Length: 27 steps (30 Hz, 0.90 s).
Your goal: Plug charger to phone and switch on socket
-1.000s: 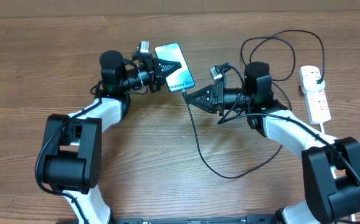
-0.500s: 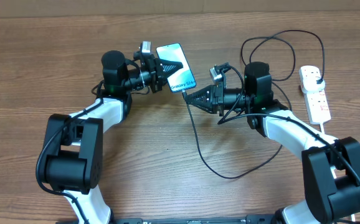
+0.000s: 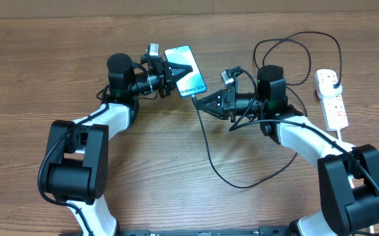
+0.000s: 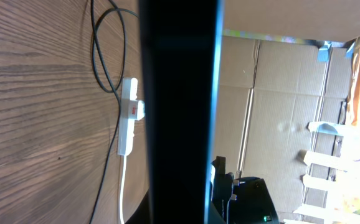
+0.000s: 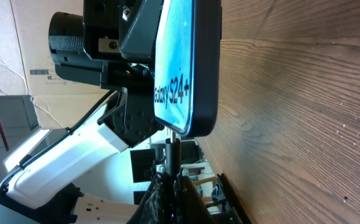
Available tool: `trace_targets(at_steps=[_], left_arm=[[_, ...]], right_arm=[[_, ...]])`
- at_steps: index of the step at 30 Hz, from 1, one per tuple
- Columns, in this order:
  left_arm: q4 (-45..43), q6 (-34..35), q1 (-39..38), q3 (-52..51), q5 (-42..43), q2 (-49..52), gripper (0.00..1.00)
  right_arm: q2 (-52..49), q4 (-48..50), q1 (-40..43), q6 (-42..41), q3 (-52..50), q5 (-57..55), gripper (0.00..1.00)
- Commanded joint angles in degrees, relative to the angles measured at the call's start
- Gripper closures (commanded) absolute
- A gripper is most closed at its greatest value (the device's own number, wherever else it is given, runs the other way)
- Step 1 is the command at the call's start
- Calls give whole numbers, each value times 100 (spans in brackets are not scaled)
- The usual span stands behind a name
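Seemingly the plugging step is near its end: the left gripper (image 3: 184, 69) has its jaws clamped on the phone (image 3: 191, 84), and the right gripper (image 3: 200, 101) pinches the connector tip of the charger (image 3: 208, 147) right against the phone's bottom edge. Yet to be done is switching on the socket (image 3: 331, 98), which lies well to the right of the phone. Whether the tip is fully seated, and how the red switches stand, I cannot tell.

Rightward of phone (image 3: 185, 70), charger (image 3: 205, 139); socket (image 3: 331, 98) farther right.
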State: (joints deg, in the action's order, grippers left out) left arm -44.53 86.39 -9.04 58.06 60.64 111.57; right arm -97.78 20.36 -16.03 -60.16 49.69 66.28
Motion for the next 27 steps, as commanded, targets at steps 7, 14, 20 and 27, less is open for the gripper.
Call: trace_targets(at_steps=[7, 14, 20, 27], left_arm=[[-44, -195, -74, 33, 87, -35, 96], [-46, -195, -76, 33, 87, -35, 96], [-46, -195, -76, 33, 90, -35, 96], [-48, -197, -76, 33, 210, -35, 96]], right_arm=[[122, 35, 155, 20, -20, -83, 96], [122, 33, 155, 17, -20, -85, 96], [122, 28, 155, 17, -20, -87, 96], [122, 31, 155, 20, -20, -92, 96]])
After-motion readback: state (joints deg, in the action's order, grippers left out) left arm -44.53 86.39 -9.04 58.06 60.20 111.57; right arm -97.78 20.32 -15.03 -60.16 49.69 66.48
